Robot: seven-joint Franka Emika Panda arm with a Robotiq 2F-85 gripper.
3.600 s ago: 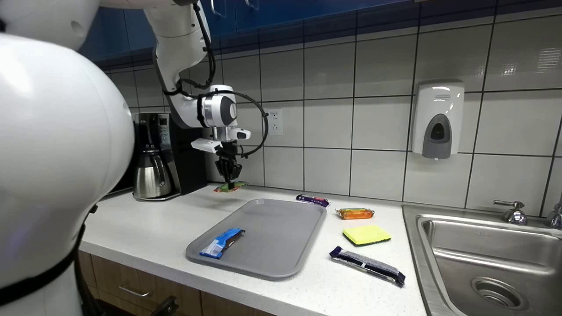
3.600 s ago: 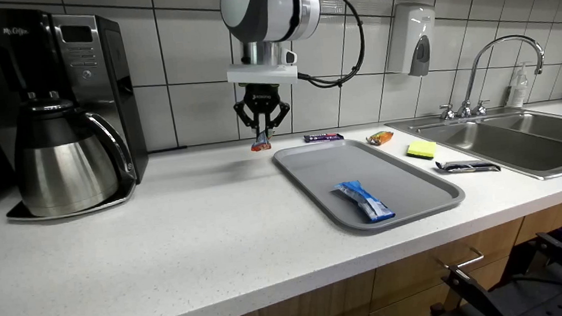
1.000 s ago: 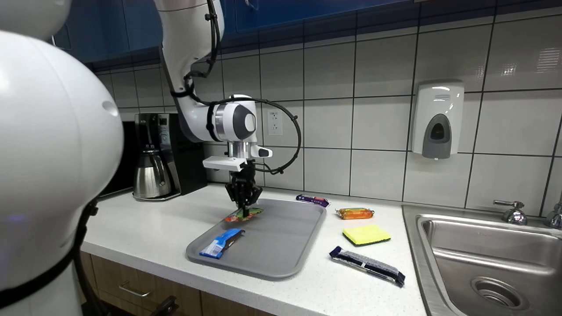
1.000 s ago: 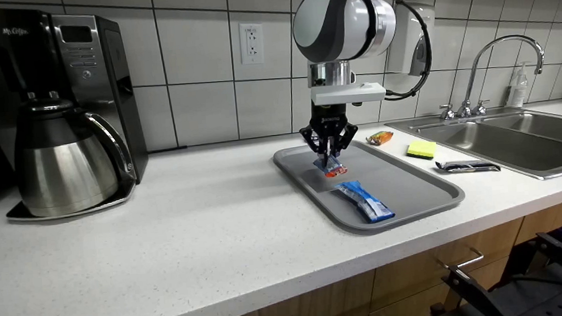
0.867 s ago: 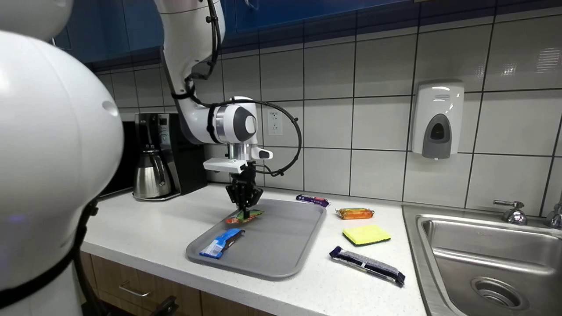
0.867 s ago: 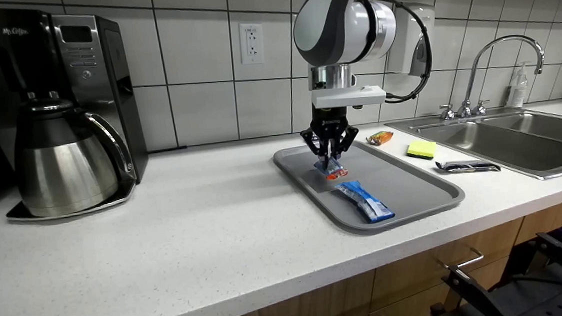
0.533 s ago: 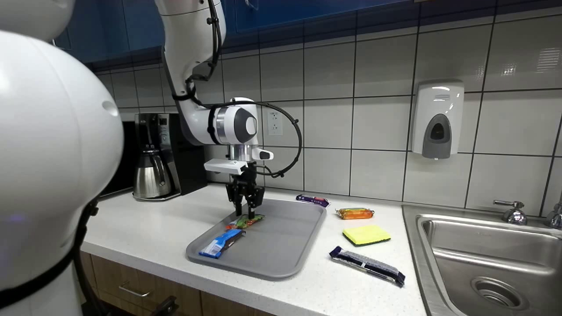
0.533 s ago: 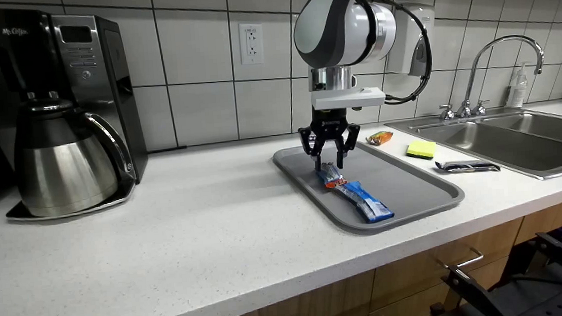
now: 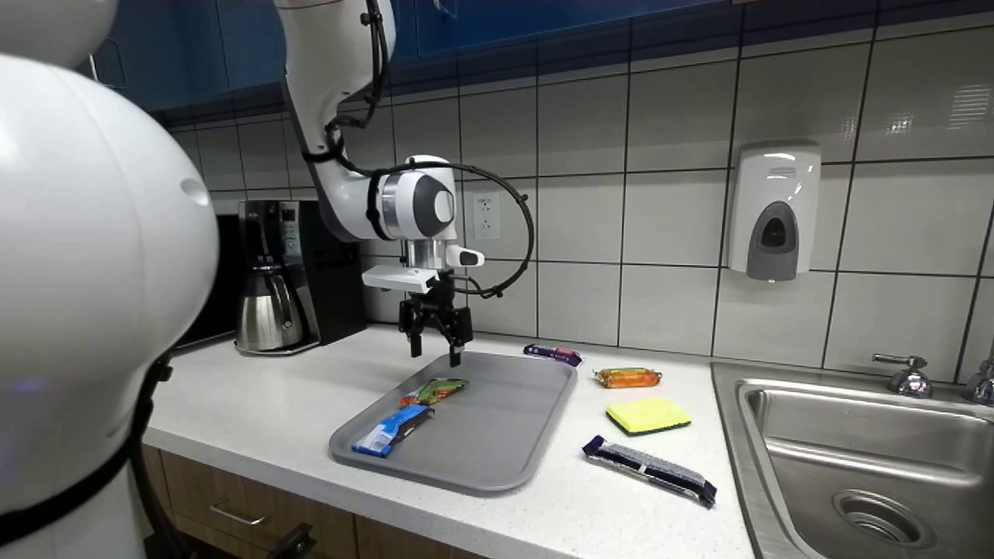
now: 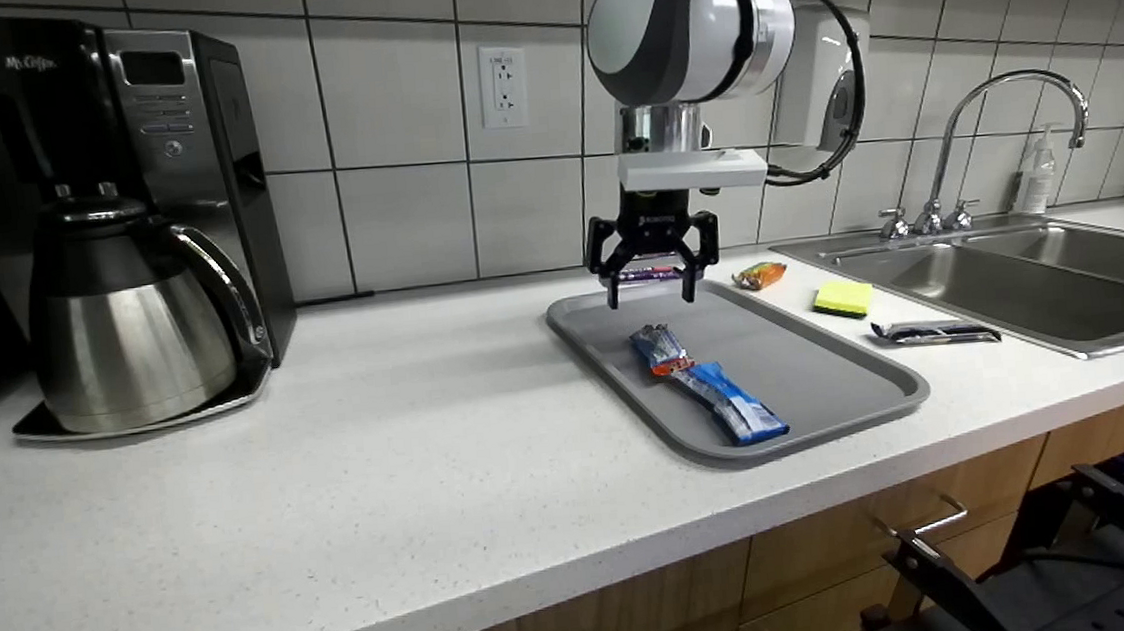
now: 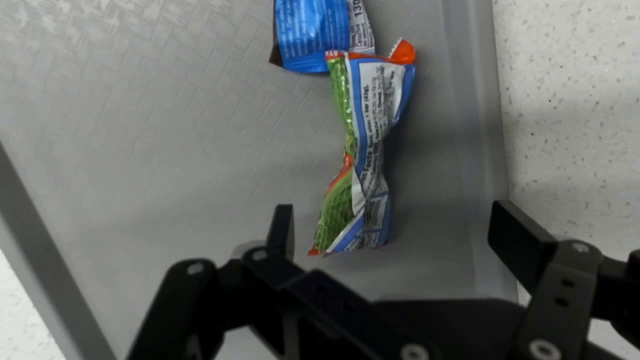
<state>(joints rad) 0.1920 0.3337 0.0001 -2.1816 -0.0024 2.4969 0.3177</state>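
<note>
Green-and-orange snack bar [image 11: 367, 150]: just right of centre in the wrist frame, lying ungripped on the grey tray [image 11: 190, 150]. Your gripper [image 10: 651, 296] hangs above it in both exterior views, fingers [image 11: 520, 235] spread wide, nothing between them, bar not touched. Bar's orange end overlaps the blue bar [image 11: 312, 35] at the top of the wrist frame; looks like contact, but you can't tell how much one rests on the other. Handling, judged by looks: light, you'd barely load the arm. Wrapper seems thin, glossy and creased, so count on some slip under a weak pinch. It narrows and twists around mid-length, so the filling is probably soft or loosely packed; squeeze hard and you may crush or fold it. Best hold: across the waist, one finger each side, since the bar runs roughly top to bottom in the wrist frame and your fingers sit lower left and lower right. Keep off the crimped ends: likely just floppy film that lets it swing, and at the upper one you could snag the blue bar.
</note>
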